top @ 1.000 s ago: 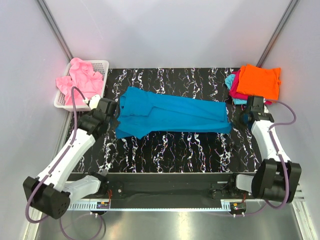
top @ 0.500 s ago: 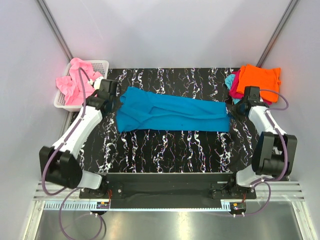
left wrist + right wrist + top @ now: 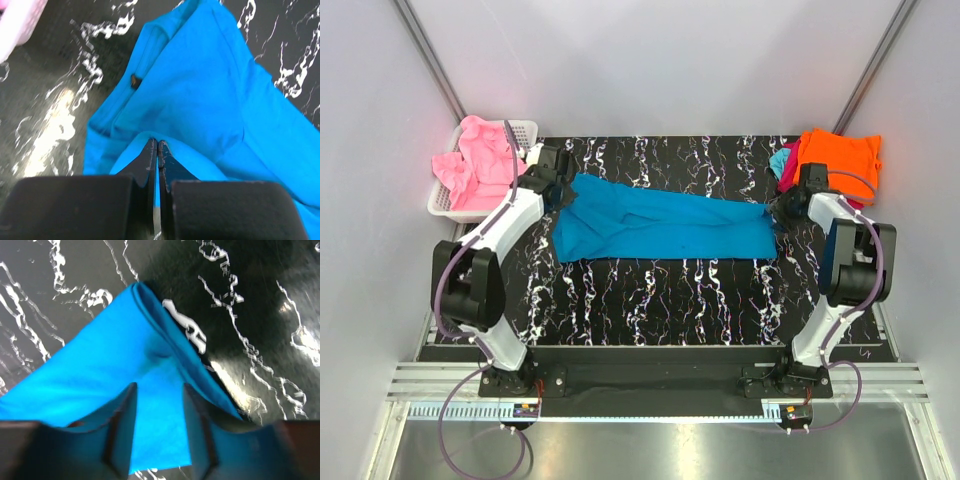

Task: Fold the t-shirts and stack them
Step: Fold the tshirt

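the black marbled table (image 3: 660, 290) carries the teal-blue t-shirt (image 3: 660, 225), drawn out in a long band from left to right across its middle. the white mesh basket (image 3: 527, 130) sits off the table's far left corner. it holds crumpled pink t-shirts (image 3: 480, 155) that spill over its left rim. at the far right corner lies a stack with the orange t-shirt (image 3: 837, 163) on top, and the magenta t-shirt (image 3: 788, 182) and light cyan t-shirt (image 3: 779, 160) peek out at its left edge.

the left arm stretches far forward to the shirt's left end, and the right arm reaches along the table's right side to the shirt's right end. the left gripper (image 3: 157, 146) has its fingers pressed together, empty above the teal-blue cloth. the right gripper (image 3: 157, 390) has its fingers parted, and they straddle the shirt's corner without pinching it.
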Robot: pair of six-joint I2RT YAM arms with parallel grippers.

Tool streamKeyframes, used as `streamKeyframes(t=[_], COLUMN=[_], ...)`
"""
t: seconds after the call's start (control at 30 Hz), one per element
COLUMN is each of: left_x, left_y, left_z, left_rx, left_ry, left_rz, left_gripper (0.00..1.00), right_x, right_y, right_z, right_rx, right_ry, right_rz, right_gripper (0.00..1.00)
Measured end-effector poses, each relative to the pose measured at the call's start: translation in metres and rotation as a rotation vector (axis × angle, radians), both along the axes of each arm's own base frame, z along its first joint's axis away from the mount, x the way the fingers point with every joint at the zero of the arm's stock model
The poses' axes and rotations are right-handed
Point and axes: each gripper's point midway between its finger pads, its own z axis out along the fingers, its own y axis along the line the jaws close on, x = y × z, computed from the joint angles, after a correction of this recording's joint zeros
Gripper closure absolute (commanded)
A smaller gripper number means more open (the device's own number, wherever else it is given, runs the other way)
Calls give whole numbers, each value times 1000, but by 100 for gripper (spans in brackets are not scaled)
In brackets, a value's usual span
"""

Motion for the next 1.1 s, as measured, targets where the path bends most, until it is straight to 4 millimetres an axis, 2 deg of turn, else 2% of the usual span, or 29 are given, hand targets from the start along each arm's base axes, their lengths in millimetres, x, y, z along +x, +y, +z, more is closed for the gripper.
streamKeyframes(t=[0.13, 0.3, 0.47, 0.5, 0.53, 0.63, 0.73, 0.8, 0.93, 1.1], left_x=[17, 35, 45, 46, 47, 52, 60, 61, 52, 47], left_y=[-2, 0, 10, 12, 14, 19, 20, 21, 19, 3], left_z=[-9, -21, -35, -37, -39, -40, -38, -41, -53, -42], left_rx=[6, 13, 17, 17, 21, 28, 29, 31, 30, -30], left_ry=[-6, -22, -20, -18, -16, -35, -97, -129, -117, -131], left_rz=[-9, -12, 14, 23, 32, 60, 63, 53, 26, -37], left_gripper=[100, 100, 100, 96, 82, 60, 49, 46, 47, 49], right_x=[7, 18, 23, 23, 23, 19, 14, 10, 2, -8], right_y=[-2, -3, -3, -2, -1, 4, 9, 12, 20, 29], right_z=[-10, -7, -4, -3, -2, 4, 12, 18, 27, 29], right_rx=[-7, -16, -17, -16, -12, 1, 17, 26, 41, 48], right_ry=[5, -34, -60, -63, -68, -83, -102, -117, -140, -141], right_rz=[12, 17, 31, 35, 40, 60, 82, 96, 123, 149], right_gripper=[41, 41, 42, 42, 42, 42, 42, 41, 42, 42])
